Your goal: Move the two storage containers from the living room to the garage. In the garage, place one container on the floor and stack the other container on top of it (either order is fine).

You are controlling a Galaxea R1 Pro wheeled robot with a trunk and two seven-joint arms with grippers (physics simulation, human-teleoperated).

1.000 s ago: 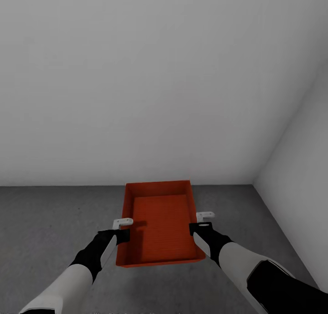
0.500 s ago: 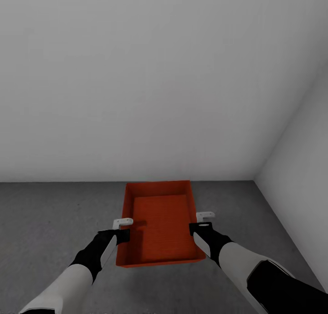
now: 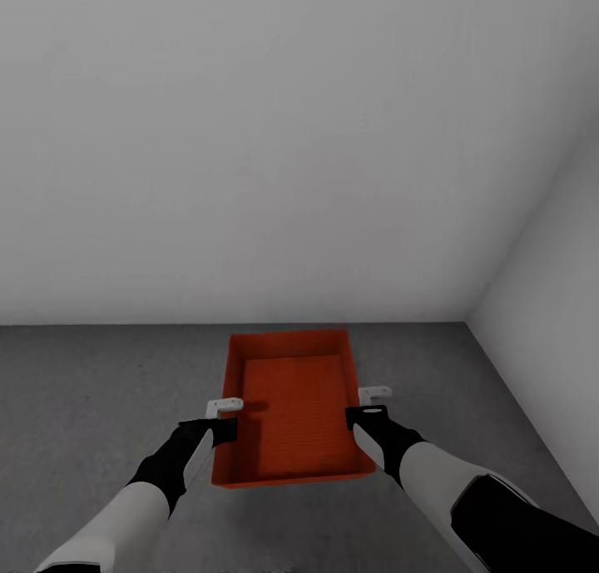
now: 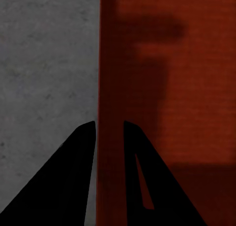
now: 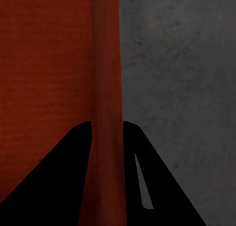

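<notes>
1. Head view: the robot is facing a corner of the garage, pale grey walls meeting the floor of dark mottled concrete. Both arms are holding one bin out in front, long axis pointing away from the robot, above the floor and near the corner. The left pincer is gripping the bin's left long wall and the right pincer the right long wall, roughly opposite each other. The bin is sitting about level and is carrying nothing; its ribbed bottom is showing bare. I judge the step in hand to be the carry-in: a bin is reaching its spot in the garage and is not yet set down. No second bin is showing, so I cannot tell whether this one is going on the floor or on top of the other.

2. Left wrist view: the two dark fingers are straddling the bin's wall, one outside over the concrete, one inside over the bottom, both touching it, so the pincer is clamped on that wall.

3. Right wrist view: the same grip is mirroring it, fingers pinching the rounded wall, concrete on the outer side.

4. Next move, as I judge it: lowering both arms evenly, keeping the bin level until it is resting flat, then spreading both pincers.
</notes>
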